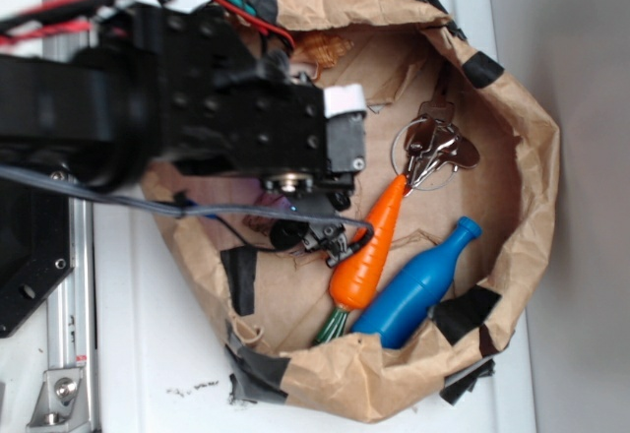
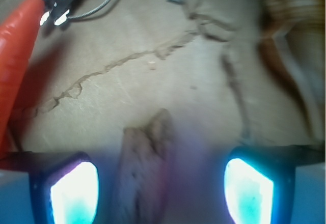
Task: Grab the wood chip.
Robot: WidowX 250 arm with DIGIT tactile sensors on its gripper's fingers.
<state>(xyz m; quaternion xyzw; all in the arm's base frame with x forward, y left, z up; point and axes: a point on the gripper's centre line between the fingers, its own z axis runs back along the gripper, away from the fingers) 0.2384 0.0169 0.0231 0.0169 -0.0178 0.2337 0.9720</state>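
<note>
Wood chip (image 2: 145, 158) lies between open pincer (image 2: 162, 188) fingers (untouched).

The wood chip (image 2: 145, 163) lies between the tool's (image 2: 162, 191) spread fingers (image 2: 74, 191), carrot (image 2: 15, 56) at left.

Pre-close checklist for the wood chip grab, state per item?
1. End effector open: ok, the two lit fingers stand wide apart.
2. Wood chip between the fingers: ok, though nearer the left one in the wrist view.
3. Contact with the chip: cannot tell, its lower end blurs at the frame edge.
4. Carrot clear of the fingers: ok, off to the side.
5. Keys clear: ok, far at the top.
6. Chip seen from outside: not ok, the arm hides it in the exterior view.
</note>
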